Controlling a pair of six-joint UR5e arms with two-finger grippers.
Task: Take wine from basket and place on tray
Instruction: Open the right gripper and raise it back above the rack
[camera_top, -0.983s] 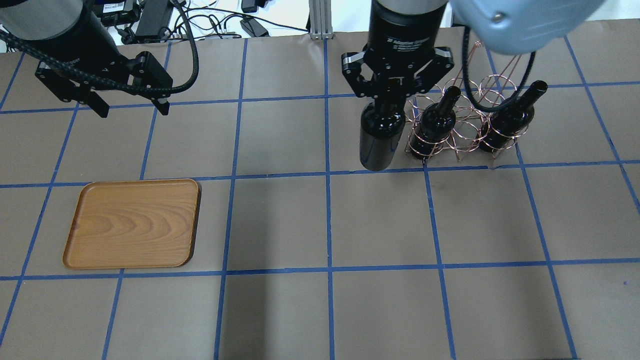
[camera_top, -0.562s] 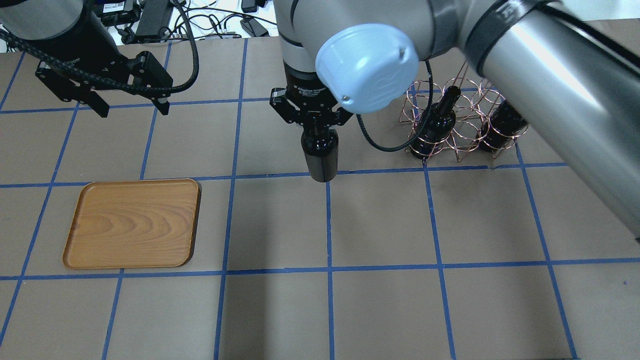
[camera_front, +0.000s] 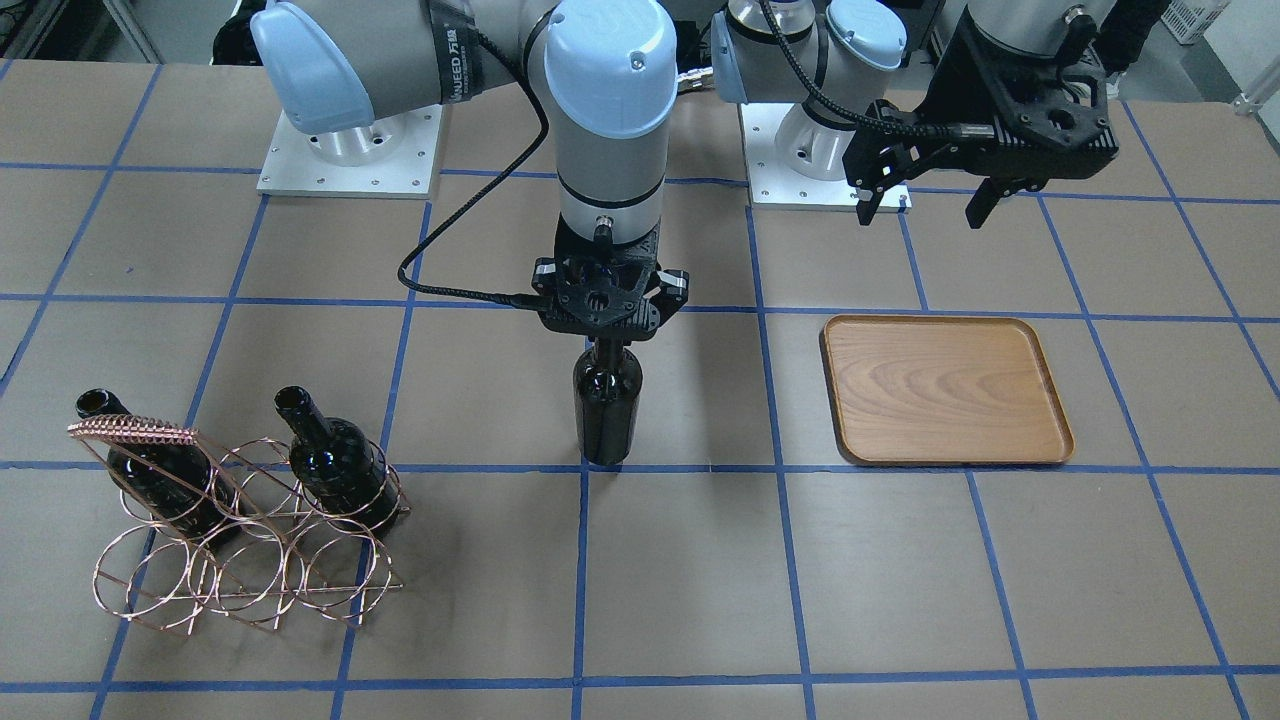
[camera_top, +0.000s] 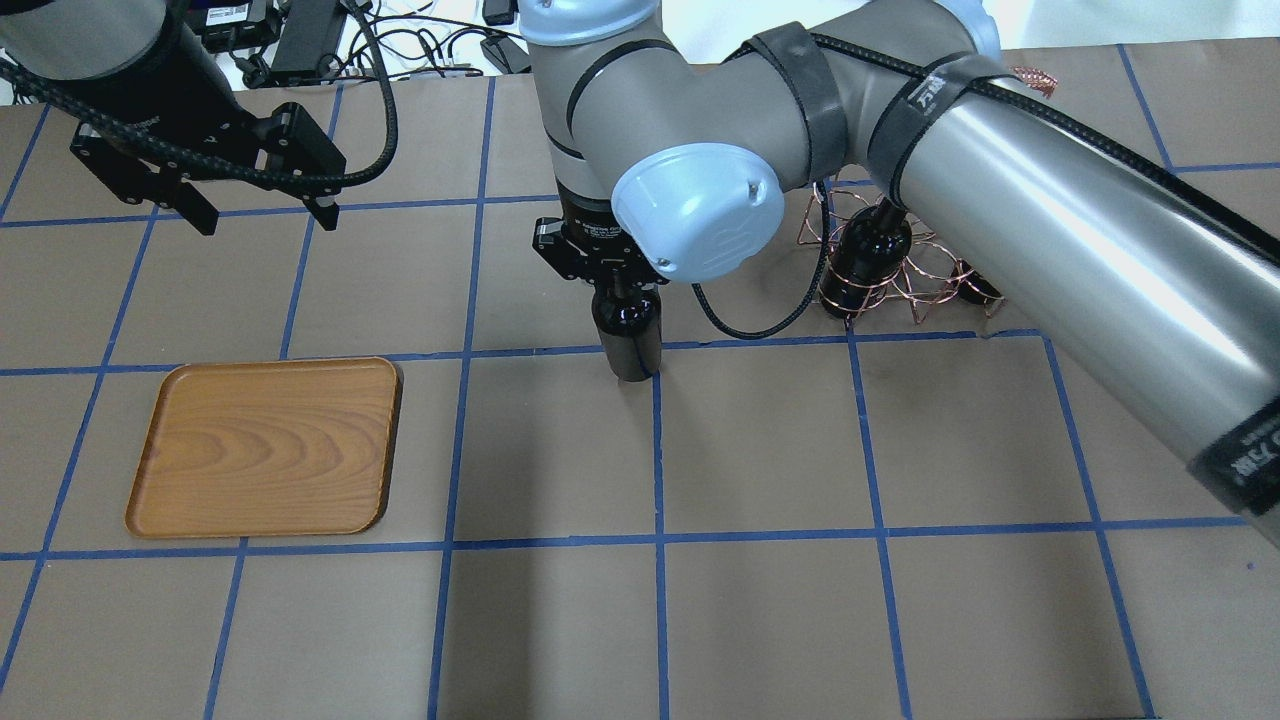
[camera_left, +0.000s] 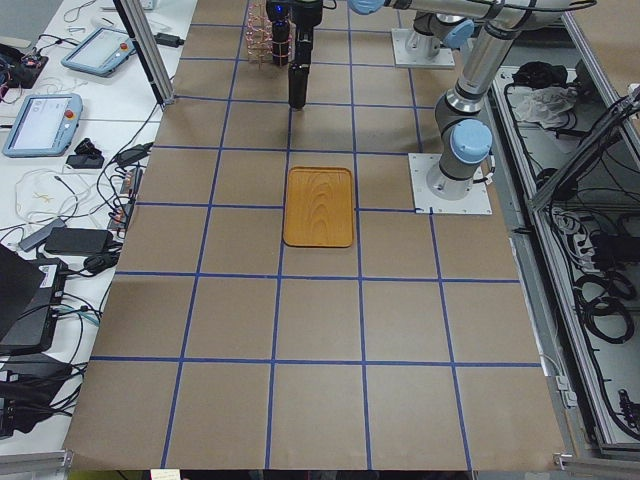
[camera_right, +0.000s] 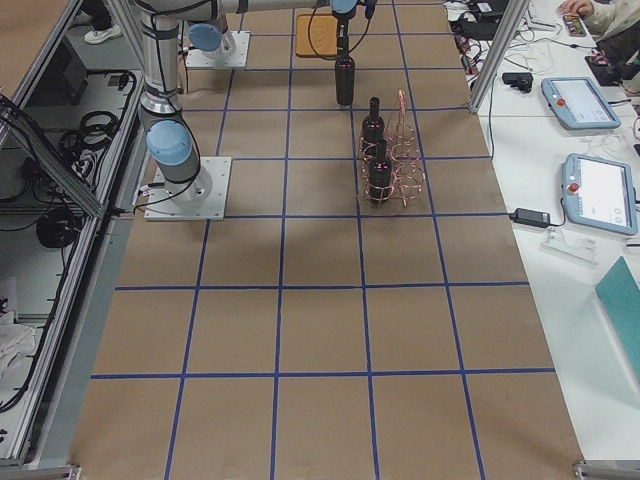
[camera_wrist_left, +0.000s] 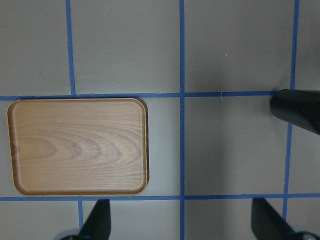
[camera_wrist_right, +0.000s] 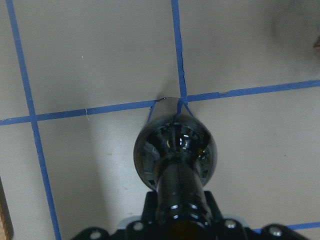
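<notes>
My right gripper (camera_front: 607, 338) is shut on the neck of a dark glass wine bottle (camera_front: 607, 412) and holds it upright over a blue tape crossing in the middle of the table. I cannot tell whether its base touches the table. The overhead view shows this gripper (camera_top: 620, 285) and the bottle (camera_top: 628, 340) too. The right wrist view looks down the bottle (camera_wrist_right: 175, 150). The wooden tray (camera_front: 945, 392) lies empty, apart from the bottle, and also shows in the overhead view (camera_top: 265, 447). The copper wire basket (camera_front: 250, 565) holds two more bottles (camera_front: 338, 468). My left gripper (camera_front: 925, 205) is open and empty, behind the tray.
The left wrist view shows the tray (camera_wrist_left: 77, 147) and the held bottle's base (camera_wrist_left: 297, 111) at the right edge. The right arm's upper link (camera_top: 1050, 220) covers part of the basket (camera_top: 905, 285) in the overhead view. Cables and devices lie beyond the table's far edge.
My right arm has carried the bottle away from the basket toward the table's middle and lowered it. The left arm has not moved.
</notes>
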